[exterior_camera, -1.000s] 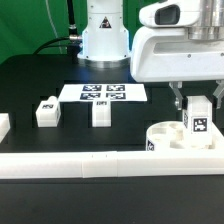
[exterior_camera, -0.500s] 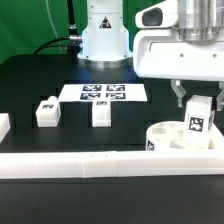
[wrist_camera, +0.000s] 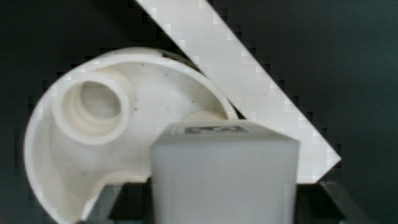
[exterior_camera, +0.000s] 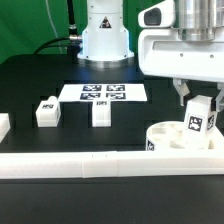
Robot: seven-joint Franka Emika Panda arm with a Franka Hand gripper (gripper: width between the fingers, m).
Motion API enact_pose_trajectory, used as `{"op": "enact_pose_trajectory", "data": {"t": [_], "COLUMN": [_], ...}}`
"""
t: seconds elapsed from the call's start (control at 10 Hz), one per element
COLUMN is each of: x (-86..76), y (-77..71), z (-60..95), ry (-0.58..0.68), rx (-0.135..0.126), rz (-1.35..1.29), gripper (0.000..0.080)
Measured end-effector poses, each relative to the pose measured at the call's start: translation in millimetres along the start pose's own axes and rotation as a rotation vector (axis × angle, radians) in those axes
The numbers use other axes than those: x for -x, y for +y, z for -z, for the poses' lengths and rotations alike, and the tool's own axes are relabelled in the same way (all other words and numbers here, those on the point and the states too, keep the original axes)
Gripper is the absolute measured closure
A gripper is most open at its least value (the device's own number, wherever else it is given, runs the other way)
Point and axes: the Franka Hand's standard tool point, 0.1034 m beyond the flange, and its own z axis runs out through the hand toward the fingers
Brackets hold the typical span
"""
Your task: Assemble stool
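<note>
White against the black table, clamps the short blocky tagged plastic leg in the closed pincer, edges it slightly toward the exterior view's right over the round thick white disc seat, probably lining up a socket.

I work in a robotics lab: my white base sits on a black table before a green backdrop. A marker board, tagged plastic legs and a white rail lie on it.
</note>
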Motion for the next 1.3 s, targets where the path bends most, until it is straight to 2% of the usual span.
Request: {"op": "enact_pose_trajectory", "data": {"t": [0.2,0.4,0.5,0.6,1.3], "x": [0.0,-0.2,0.0,1.4,5.7], "y": [-1.2,-1.5,-2.7,-4.4,-7.3], "z": [-0.9,-1.0,-1.1,-1.4,-2.1], "ry": [-0.03,-0.063,-0.084,-0.086,-0.128], "rx": [-0.036,-0.056,-0.079,-0.088,-0.084], "rz": [-0.205,-0.371,-0.51,-0.586,-0.941], "gripper": [0.0459,0.0459,0.0459,0.0459,0.0459]}}
